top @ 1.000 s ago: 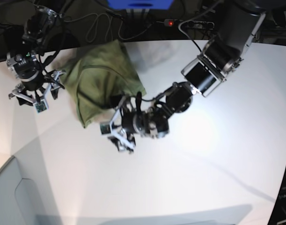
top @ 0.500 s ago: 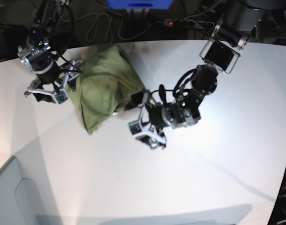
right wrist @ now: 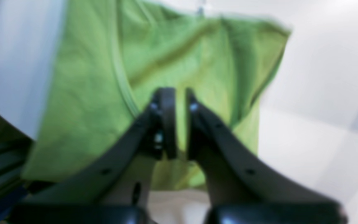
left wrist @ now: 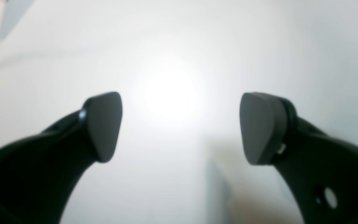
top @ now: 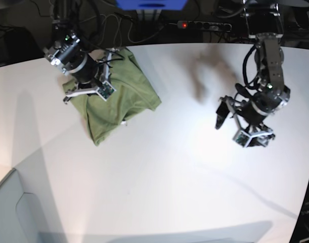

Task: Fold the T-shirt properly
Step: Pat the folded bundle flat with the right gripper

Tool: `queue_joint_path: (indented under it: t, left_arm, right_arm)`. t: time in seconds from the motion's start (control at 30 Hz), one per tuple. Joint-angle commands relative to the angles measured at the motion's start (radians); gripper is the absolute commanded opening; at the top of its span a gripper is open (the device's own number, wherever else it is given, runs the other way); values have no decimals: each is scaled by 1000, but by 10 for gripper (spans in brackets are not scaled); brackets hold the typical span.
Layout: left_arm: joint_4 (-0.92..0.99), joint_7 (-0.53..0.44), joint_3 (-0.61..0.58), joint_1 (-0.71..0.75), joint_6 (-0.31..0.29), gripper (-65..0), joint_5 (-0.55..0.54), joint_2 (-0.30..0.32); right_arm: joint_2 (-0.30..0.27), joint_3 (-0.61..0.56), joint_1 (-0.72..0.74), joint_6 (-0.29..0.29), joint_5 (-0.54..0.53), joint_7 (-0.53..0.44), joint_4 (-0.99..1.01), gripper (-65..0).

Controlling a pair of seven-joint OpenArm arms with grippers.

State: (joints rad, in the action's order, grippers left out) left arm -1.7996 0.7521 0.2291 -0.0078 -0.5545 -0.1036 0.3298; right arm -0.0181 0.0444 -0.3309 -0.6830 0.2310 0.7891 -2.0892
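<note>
The olive-green T-shirt lies bunched in a rough folded bundle on the white table, at the back left. My right gripper hovers over the shirt's upper left part. In the right wrist view its fingers stand almost together, shut and holding nothing, with the T-shirt spread below them. My left gripper is far off at the right, above bare table. Seen from the left wrist, the left gripper is wide open with nothing between its pads.
A power strip and loose cables lie along the dark back edge, beside a blue object. A pale grey panel fills the front left corner. The table's right edge runs close to my left arm.
My left arm swung away from the shirt's lower right corner to the far right, staying open. My right arm moved from the shirt's left side up over it and shut.
</note>
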Motion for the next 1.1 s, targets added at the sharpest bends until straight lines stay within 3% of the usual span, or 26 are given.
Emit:
queue_joint_path:
  t: [0.0, 0.17, 0.3, 0.57, 1.07]
  left_arm:
    - [-29, -15, 34, 10, 3, -82, -3, 9]
    - [-47, -15, 183, 93, 1, -82, -3, -37]
    - [-41, -15, 246, 131, 1, -82, -3, -57]
    - [-50, -15, 263, 180, 1, -82, -3, -71]
    - [-50, -18, 276, 239, 1, -82, -3, -73]
  right_arm:
    - [-18, 1, -15, -15, -11, -10, -21, -650]
    - [-64, -15, -76, -15, -11, -12, -21, -649]
    - [-67, -16, -132, -15, -11, -12, -21, -649]
    - [-67, -137, -133, -15, -11, -12, 23, -649]
    - [2, -193, 8, -15, -11, -12, 226, -649]
